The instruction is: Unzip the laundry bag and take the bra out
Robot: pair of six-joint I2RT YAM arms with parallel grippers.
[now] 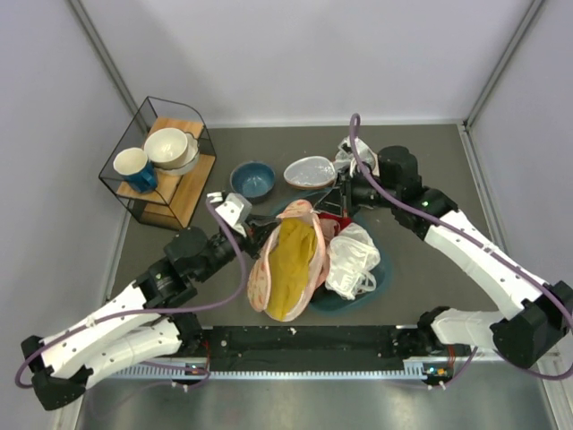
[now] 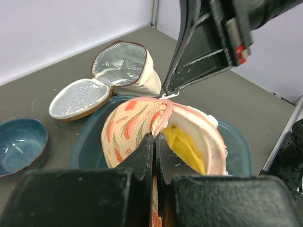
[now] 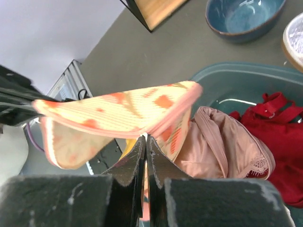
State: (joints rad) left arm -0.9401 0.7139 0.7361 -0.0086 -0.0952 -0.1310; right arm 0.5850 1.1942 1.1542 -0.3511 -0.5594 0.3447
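The peach-pink printed laundry bag (image 1: 269, 269) is held up above the teal basin (image 1: 380, 278), its edge gaping open. The mustard-yellow bra (image 1: 293, 260) fills the opening. My left gripper (image 1: 258, 235) is shut on the bag's left edge. In the left wrist view that gripper (image 2: 155, 142) pinches the printed fabric of the bag (image 2: 128, 125), with the bra (image 2: 184, 144) just right of the fingers. My right gripper (image 1: 324, 208) is shut on the zip pull at the bag's far end. In the right wrist view that gripper (image 3: 145, 140) holds the bag's small white zip pull.
A pale pink lacy garment (image 3: 222, 146), a red garment (image 3: 279, 127) and a white glossy bundle (image 1: 352, 258) lie in the basin. Behind it are a beige silver-lined pouch (image 1: 312, 170) and a blue bowl (image 1: 252, 178). A wire rack (image 1: 166, 166) with crockery stands back left.
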